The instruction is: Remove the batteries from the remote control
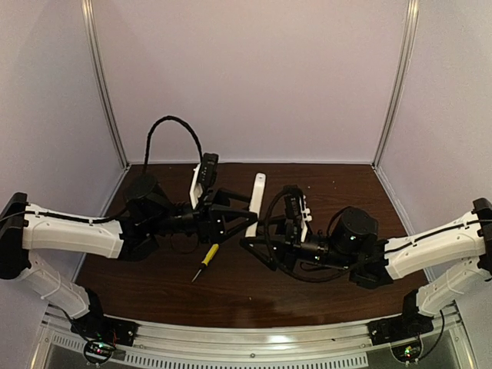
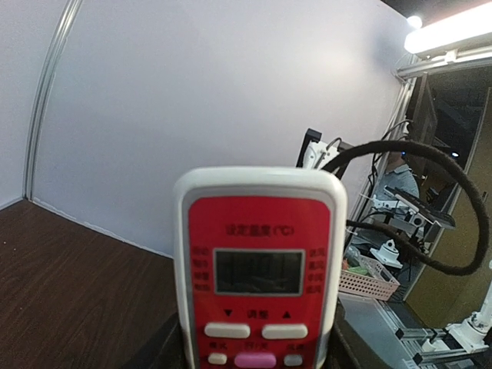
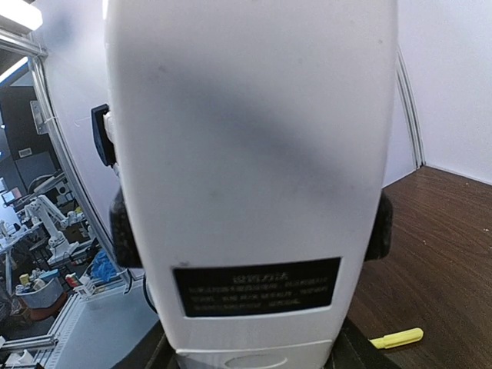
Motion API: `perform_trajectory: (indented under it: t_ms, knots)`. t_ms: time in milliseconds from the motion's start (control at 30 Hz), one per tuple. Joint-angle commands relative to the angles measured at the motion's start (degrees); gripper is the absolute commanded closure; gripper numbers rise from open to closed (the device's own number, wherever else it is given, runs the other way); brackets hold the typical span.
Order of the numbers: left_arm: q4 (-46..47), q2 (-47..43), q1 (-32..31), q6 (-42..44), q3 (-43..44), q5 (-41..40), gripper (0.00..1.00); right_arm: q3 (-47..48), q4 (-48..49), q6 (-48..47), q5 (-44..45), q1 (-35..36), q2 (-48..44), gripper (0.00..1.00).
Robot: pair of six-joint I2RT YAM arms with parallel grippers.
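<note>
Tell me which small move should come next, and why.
Probably the right pincer should slide the back cover off while the left pincer holds firm: both grip the upright remote, and its white back looks closed, no batteries showing.

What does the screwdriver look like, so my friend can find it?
Find the brown table. Just on the near side of the left gripper, the screwdriver lies slanted on it. Only it has a yellow handle; the remote is white.
</note>
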Motion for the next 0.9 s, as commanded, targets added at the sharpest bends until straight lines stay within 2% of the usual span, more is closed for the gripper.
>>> perform_trajectory:
  t_ms: [0, 33, 133, 267, 600, 867]
  knots:
    - [-3.9, -5.0, 2.6, 2.7, -1.9, -0.6, 0.55, 0.6, -8.9, -3.6, 4.4, -0.1, -4.5, 0.69]
    - [-6.9, -6.7, 2.8, 3.8, -2.1, -1.6, 0.44, 0.5, -10.8, -4.4, 5.0, 0.0, -5.5, 0.69]
    - [-14.7, -10.7, 2.9, 8.0, -2.7, -4.0, 0.25, 0.7, -18.8, -6.9, 6.1, 0.0, -7.8, 0.69]
    - [-24.6, -15.3, 2.9, 12.3, -2.8, -8.3, 0.15, 1.7, -27.5, -10.1, 9.3, -0.1, -10.6, 0.69]
    - [-44.1, -22.1, 2.9, 13.1, -0.8, -23.4, 0.13, 5.2, -45.1, -15.1, 22.9, -0.1, -14.2, 0.72]
    - [-51.4, -19.5, 3.0, 9.9, 3.6, -22.0, 0.15, 7.3, -54.2, -21.4, 29.2, 0.2, -15.1, 0.73]
